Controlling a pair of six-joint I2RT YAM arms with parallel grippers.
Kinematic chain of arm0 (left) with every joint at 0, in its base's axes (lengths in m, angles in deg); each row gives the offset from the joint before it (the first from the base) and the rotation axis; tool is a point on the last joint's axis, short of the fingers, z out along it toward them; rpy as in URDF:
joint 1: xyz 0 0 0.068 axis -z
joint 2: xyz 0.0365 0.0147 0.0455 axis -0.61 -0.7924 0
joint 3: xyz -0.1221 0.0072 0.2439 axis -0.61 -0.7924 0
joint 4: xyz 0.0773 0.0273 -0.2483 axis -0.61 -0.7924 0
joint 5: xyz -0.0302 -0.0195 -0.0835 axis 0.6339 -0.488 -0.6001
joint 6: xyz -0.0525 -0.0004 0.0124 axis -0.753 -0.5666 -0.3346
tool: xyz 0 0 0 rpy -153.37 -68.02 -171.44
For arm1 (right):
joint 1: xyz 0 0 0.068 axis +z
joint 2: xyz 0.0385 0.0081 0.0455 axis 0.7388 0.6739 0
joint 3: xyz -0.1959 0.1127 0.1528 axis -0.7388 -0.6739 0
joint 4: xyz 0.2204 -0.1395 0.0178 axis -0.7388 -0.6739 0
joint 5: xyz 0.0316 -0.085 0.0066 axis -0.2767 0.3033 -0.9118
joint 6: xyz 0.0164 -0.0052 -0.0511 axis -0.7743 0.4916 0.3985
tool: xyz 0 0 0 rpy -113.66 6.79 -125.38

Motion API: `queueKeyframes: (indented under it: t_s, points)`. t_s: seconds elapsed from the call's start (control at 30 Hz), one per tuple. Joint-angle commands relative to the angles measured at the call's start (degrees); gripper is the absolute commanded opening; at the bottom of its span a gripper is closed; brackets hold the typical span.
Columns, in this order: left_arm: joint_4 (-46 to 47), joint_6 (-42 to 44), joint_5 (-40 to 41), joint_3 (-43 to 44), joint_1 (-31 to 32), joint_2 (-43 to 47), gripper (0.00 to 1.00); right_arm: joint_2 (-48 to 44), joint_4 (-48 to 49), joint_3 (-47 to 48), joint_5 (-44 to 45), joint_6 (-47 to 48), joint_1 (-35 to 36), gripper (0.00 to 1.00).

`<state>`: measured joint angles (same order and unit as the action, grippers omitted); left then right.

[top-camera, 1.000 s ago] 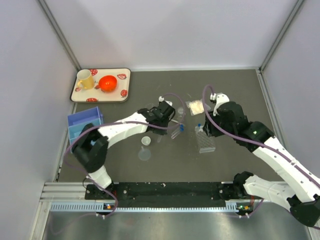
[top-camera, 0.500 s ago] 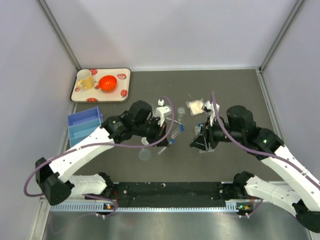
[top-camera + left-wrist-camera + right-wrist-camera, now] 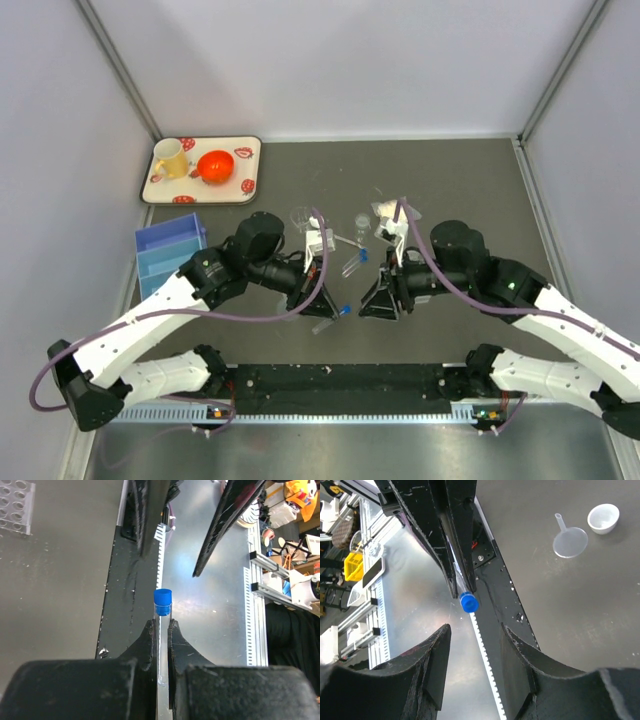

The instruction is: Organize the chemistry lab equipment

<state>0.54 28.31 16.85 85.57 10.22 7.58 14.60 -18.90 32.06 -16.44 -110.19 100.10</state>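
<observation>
My left gripper (image 3: 160, 625) is shut on a clear tube with a blue cap (image 3: 162, 601), and the cap sticks out past the fingertips. In the top view this left gripper (image 3: 320, 305) hangs high over the table's near middle, with the tube (image 3: 340, 313) pointing right. My right gripper (image 3: 475, 630) stands open facing it, the blue cap (image 3: 469, 602) just beyond its fingertips and apart from them. The gridded clear rack (image 3: 15, 505) lies on the table. A funnel (image 3: 570, 540) and a small round cup (image 3: 603, 517) lie side by side. More blue-capped tubes (image 3: 351, 262) lie mid-table.
A tray (image 3: 250, 150) at the back left carries a yellow mug (image 3: 172, 160) and an orange-red bowl (image 3: 215, 166). A blue bin (image 3: 168, 250) stands at the left. A small plastic bag (image 3: 388, 210) and clear cups (image 3: 361, 222) sit behind the grippers. The black rail (image 3: 330, 378) edges the table.
Both arms have swung toward the near edge. The left gripper carried the blue-capped tube up and nearer, and the right gripper left the rack and turned to face it.
</observation>
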Motion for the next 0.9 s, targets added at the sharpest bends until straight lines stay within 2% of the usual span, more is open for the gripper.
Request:
queueKeyframes:
  t_s: [0.0, 0.4, 0.53, 0.73, 0.87]
  points:
    - [4.72, -0.78, -4.04, -0.93, 0.53, 1.89, 0.0, 1.35, 5.46, 0.03, 1.19, -1.53, 2.72, 0.44]
    - [5.94, -1.04, -4.22, -1.1, 1.49, 2.07, 0.0, 4.34, 8.97, 0.47, 1.81, -2.23, 5.98, 0.43]
    - [5.95, -1.04, -3.96, -1.1, 1.49, 2.07, 0.0, 4.6, 9.5, 0.47, 1.72, -2.41, 6.24, 0.39]
    - [6.03, -1.13, -3.61, -0.84, 1.49, 2.16, 0.0, 4.43, 10.03, 0.12, 1.19, -2.67, 6.51, 0.27]
    - [6.03, -1.13, -2.91, -0.75, 1.5, 1.81, 0.0, 4.43, 10.29, -0.06, 1.1, -3.2, 6.68, 0.06]
